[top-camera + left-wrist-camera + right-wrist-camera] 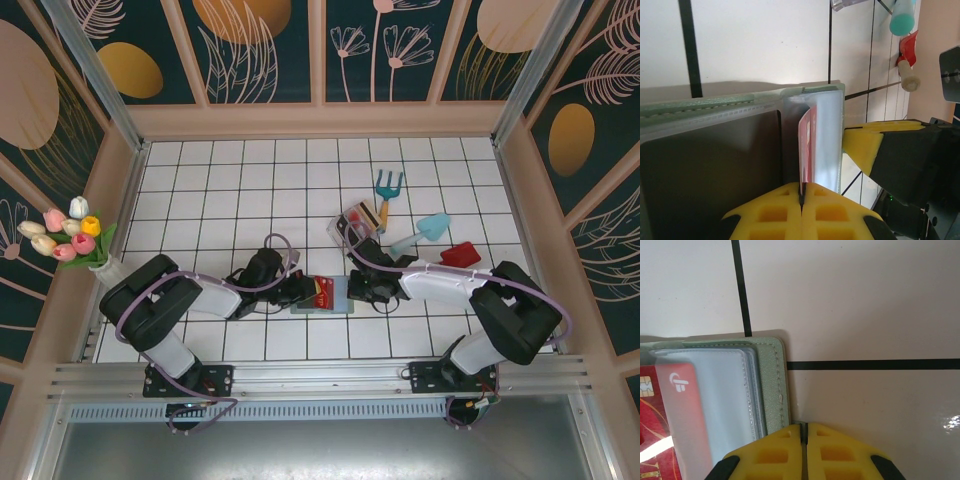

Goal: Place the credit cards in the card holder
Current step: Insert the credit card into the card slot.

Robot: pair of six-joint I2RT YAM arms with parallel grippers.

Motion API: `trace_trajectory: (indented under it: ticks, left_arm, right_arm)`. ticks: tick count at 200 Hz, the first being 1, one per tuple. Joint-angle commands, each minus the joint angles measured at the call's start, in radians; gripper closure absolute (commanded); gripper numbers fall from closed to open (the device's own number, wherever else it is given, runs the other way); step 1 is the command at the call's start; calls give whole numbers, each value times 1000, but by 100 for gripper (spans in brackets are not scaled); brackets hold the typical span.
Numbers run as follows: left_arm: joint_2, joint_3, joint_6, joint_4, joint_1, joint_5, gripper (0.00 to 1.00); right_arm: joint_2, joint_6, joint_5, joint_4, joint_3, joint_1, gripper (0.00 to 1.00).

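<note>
The grey-green card holder (340,297) lies open on the tiles between the two arms. My left gripper (303,291) is shut on a red credit card (322,292). In the left wrist view that red card (807,145) stands edge-on, running from my left gripper (801,197) into the pale pockets of the card holder (715,106). My right gripper (804,429) is shut on the thin edge of the card holder (772,385) midway along its right side. The red card (657,415) sits partly under a translucent pocket. More credit cards (364,215) lie in the clear tray.
The clear tray (343,232) stands just behind the holder. A toy rake (387,188), a teal scoop (428,230) and a red tool (461,254) lie to the back right. A vase of tulips (68,235) stands at the left wall.
</note>
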Motion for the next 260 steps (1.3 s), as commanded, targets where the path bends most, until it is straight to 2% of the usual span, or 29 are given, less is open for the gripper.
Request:
trace_trajectory:
  ticks: [1,47,96,127,158,190,199,215,219,233,248,260]
  left_arm:
    - [14,19,-24,-27,-22,-20,96]
    - [27,56,-63,-40,-58,-97,96]
    - [63,93,-90,-8,-101,-121,88]
    - [123,120,-90,-6,-119,-128,80]
    - [98,119,-72,-40,-121,-138,67]
    - [-6,150,8,-230,-120,-215,56]
    - [-40,165,33,-318,-120,-262,53]
    - [-93,186,71,-438,-121,-336,46]
    - [-105,191,81,-459,-121,-348,43]
    - [-138,210,104,-508,-121,-369,39]
    - [-159,226,118,-529,-120,-382,32]
    - [-154,245,136,-533,-119,-372,28]
  right_arm:
    - [47,6,-31,39,-29,6,96]
    - [43,41,-82,95,-51,6,99]
    - [18,69,-104,135,-70,8,99]
    - [16,70,-104,133,-70,8,99]
    - [6,67,-83,106,-62,8,97]
    - [-40,33,-30,21,-5,-3,86]
    - [-61,16,-21,-10,16,-15,78]
    - [-113,-19,-30,-42,37,-41,71]
    - [-132,-32,-37,-52,45,-52,66]
    - [-179,-69,-54,-84,66,-93,52]
    - [-228,-105,-57,-118,87,-145,45]
    - [-255,-139,-63,-129,97,-196,43]
